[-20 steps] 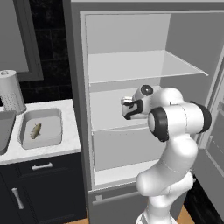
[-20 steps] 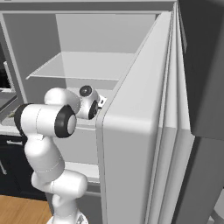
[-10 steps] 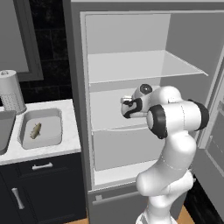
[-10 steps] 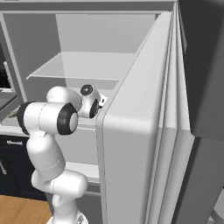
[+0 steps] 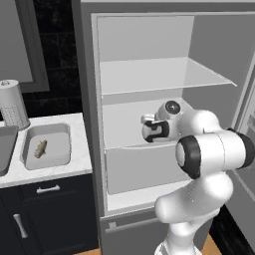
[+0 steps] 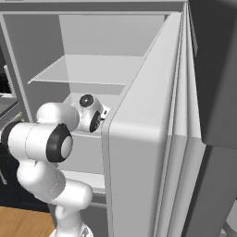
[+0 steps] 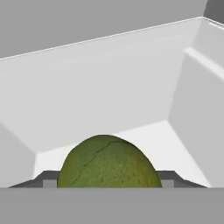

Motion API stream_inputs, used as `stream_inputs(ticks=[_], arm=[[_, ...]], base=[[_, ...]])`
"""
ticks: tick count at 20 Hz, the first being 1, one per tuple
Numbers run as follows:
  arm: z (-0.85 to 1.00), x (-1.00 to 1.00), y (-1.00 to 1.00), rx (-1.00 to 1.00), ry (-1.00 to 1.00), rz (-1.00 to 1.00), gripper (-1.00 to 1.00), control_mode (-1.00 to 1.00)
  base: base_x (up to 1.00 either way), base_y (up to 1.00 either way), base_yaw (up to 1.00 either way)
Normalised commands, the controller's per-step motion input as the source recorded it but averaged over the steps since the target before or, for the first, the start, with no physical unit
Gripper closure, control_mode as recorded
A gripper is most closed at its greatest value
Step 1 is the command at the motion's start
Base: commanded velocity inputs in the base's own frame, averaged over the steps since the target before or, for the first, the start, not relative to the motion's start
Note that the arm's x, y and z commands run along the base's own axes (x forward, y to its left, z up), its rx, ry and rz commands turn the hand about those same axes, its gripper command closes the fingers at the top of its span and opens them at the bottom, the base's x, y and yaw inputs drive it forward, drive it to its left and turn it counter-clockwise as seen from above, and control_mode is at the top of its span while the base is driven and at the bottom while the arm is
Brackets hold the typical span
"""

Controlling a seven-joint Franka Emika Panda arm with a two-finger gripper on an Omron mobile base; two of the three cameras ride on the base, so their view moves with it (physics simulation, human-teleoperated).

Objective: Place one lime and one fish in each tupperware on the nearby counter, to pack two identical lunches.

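A green lime point(image 7: 107, 162) sits between my fingertips point(image 7: 43, 180) in the hand view. My gripper point(image 7: 107, 183) is shut on it over the white fridge shelf. From the left base my gripper point(image 5: 147, 130) reaches into the middle shelf of the open fridge. A grey tupperware point(image 5: 64, 130) stands on the marble counter point(image 5: 55, 174) to the left, with a brownish fish point(image 5: 41, 148) lying in it. A second tupperware point(image 5: 4, 149) shows at the left edge, mostly cut off.
A glass shelf point(image 5: 164, 74) hangs above my hand and the fridge walls close in on both sides. The open fridge door point(image 6: 139, 162) stands at my right. A paper towel roll point(image 5: 12, 104) stands at the back of the counter.
The jaws have closed in on the lime. The arm has moved a little lower inside the fridge.
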Motion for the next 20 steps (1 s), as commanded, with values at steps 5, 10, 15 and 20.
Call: stream_inputs(ticks=[5,10,15,20], arm=[[0.81,-1.0,0.0,0.04,0.0,0.0,1.0,-1.0],[1.0,-1.0,0.09,0.0,0.02,0.0,1.0,-1.0],[0.96,-1.0,0.17,0.0,0.1,0.0,1.0,-1.0],[0.05,-1.0,0.1,-0.03,0.05,0.03,1.0,-1.0]], base=[[0.0,0.0,0.0],[0.0,0.0,0.0],[0.0,0.0,0.0],[0.0,0.0,0.0]])
